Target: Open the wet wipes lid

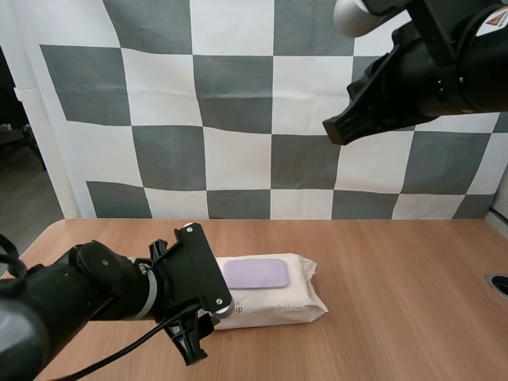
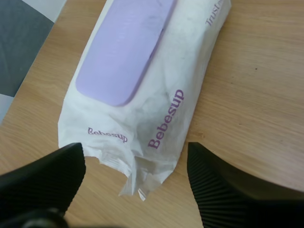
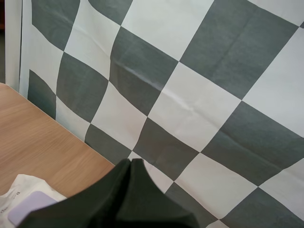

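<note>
A white pack of wet wipes (image 1: 274, 298) lies flat in the middle of the wooden table, its purple lid (image 1: 255, 274) closed on top. My left gripper (image 1: 206, 320) sits low at the pack's left end. In the left wrist view its fingers (image 2: 228, 185) stand wide apart, open, on either side of the pack's (image 2: 166, 99) crimped end, not touching it; the lid (image 2: 123, 47) lies just beyond. My right gripper (image 1: 333, 131) hangs high above the table, well clear of the pack. Its fingers (image 3: 130, 171) lie together, shut on nothing, with the pack (image 3: 16, 192) far below.
The wooden table (image 1: 397, 270) stretches bare to the right of the pack. A small dark round opening (image 1: 498, 284) sits at its right edge.
</note>
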